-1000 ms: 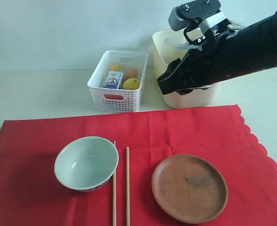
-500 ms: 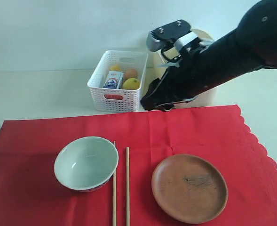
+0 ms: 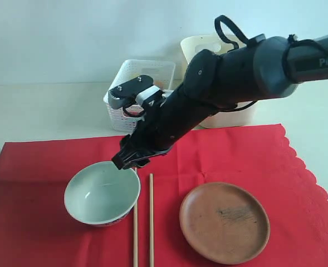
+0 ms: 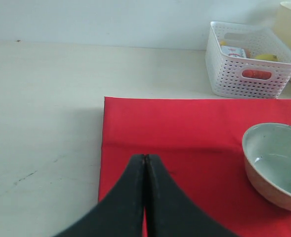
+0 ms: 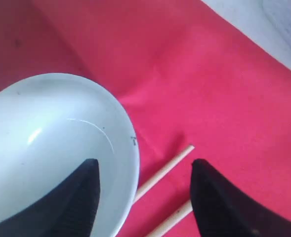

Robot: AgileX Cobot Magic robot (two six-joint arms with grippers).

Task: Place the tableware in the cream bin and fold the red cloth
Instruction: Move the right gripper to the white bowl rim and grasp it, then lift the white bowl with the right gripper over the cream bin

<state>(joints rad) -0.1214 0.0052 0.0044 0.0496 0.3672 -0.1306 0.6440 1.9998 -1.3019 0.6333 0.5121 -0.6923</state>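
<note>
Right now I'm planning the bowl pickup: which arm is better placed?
Right, probably: the right tool hangs open astride the pale green bowl rim; the left tool is shut over the red cloth edge, away from it.

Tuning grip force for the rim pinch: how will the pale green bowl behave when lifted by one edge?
The pale green bowl looks like glossy ceramic: probably rigid, slippery, chippable. The open right gripper straddles one rim edge, so lifted there it would likely tilt. Its base looks narrow, so a sideways push may tip it.
</note>
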